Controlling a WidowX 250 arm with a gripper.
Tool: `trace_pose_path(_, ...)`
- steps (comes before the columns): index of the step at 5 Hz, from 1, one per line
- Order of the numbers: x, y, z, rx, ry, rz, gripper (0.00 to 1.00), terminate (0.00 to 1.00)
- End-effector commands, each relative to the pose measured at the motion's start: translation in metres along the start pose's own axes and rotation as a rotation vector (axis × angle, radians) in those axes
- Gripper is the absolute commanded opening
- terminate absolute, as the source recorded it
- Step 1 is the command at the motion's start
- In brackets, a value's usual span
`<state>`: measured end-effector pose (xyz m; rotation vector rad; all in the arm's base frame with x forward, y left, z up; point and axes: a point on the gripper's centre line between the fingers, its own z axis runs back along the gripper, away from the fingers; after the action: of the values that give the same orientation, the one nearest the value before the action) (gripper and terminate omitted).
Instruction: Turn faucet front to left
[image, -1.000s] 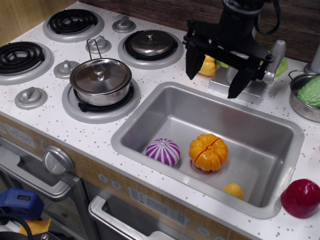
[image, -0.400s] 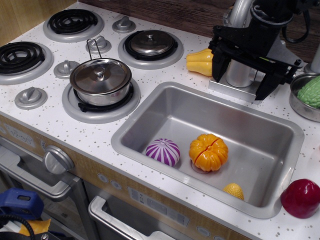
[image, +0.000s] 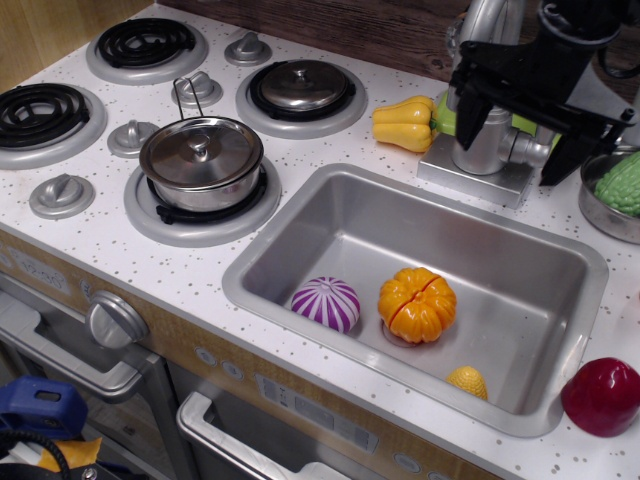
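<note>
Gripper (image: 519, 128) spread wide, fingers straddling faucet (image: 487, 140) body without contact; sink (image: 300, 232) below it, yellow squash (image: 404, 124) just left.

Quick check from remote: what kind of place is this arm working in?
Most likely a toy play kitchen: a speckled white counter with coil burners, a steel sink holding plastic vegetables such as the orange pumpkin, and the faucet at the back, with the gripper open around it.
</note>
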<state>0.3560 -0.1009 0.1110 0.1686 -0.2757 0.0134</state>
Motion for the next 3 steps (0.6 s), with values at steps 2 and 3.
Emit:
trace_pose_path(2, 0.026, 0.011, 0.009, -0.006, -0.075, -0.082, 1.0, 0.0)
trace_pose_path(3, 0.03, 0.021, 0.01, -0.006, -0.068, -0.119, 1.0, 0.0)
